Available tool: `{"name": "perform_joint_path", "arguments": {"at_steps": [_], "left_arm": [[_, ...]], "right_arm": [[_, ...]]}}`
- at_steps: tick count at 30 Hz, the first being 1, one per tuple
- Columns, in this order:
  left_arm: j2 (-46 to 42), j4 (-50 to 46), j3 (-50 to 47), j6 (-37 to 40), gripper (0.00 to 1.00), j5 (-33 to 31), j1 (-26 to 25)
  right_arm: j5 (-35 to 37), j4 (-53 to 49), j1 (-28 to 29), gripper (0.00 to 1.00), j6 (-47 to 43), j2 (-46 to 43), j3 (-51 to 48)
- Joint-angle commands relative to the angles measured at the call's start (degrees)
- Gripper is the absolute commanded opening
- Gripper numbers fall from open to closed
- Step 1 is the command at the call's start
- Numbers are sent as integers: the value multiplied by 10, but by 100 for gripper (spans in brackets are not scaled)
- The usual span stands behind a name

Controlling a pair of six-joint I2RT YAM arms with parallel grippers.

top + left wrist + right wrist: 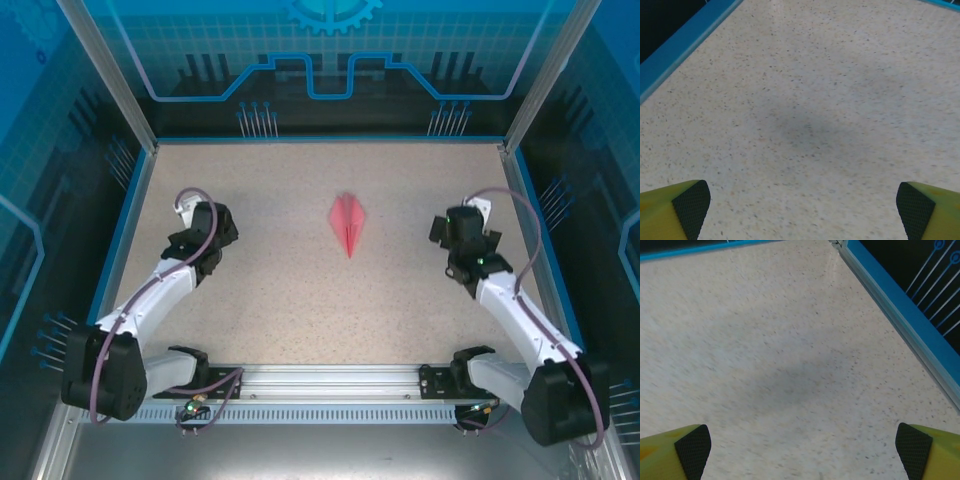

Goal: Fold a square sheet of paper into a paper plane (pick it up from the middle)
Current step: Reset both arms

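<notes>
Right gripper [803, 447] hangs with its jaws spread wide, 2 black pads [692, 450] at the far corners of the wrist view and nothing but speckled table [765, 340] between them. Left gripper [802, 207], same story: jaws wide apart, empty, over bare table near the blue rim [685, 45]. From above, the paper plane [348, 222] lies flat in the middle of the table, its narrow tip toward the arm bases, well apart from both grippers, 1 on each side. The folding looks finished, so the step in hand reads as clearing out. To do that well, each arm should lift before it swings and avoid sweeping low near the centre, since a dart this light would likely slide at the slightest brush. Crease quality is too small to judge from here.
</notes>
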Motion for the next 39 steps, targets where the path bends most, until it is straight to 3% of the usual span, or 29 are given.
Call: {"name": "perform_joint_path", "arguments": {"at_steps": [1, 8, 14, 17, 25, 31, 33, 39], "left_arm": [[-8, 148, -55, 76, 99, -18, 14], [25, 324, -132, 142, 99, 84, 48], [67, 458, -170, 204, 99, 226, 70], [78, 504, -180, 208, 99, 256, 82], [146, 573, -179, 213, 99, 314, 106], [181, 583, -171, 212, 99, 316, 107], [185, 583, -169, 214, 99, 316, 106], [188, 575, -163, 218, 99, 303, 101]], "right_arm": [[12, 173, -20, 99, -90, -32, -77], [-37, 333, -48, 99, -119, 14, -163], [-116, 437, -48, 99, -149, 110, -150], [-133, 467, -49, 99, -156, 145, -139], [-173, 563, -45, 99, -182, 231, -134], [-200, 556, -44, 99, -194, 244, -125], [-197, 607, -43, 99, -198, 277, -135], [-194, 569, -43, 99, -193, 273, -120]]}}
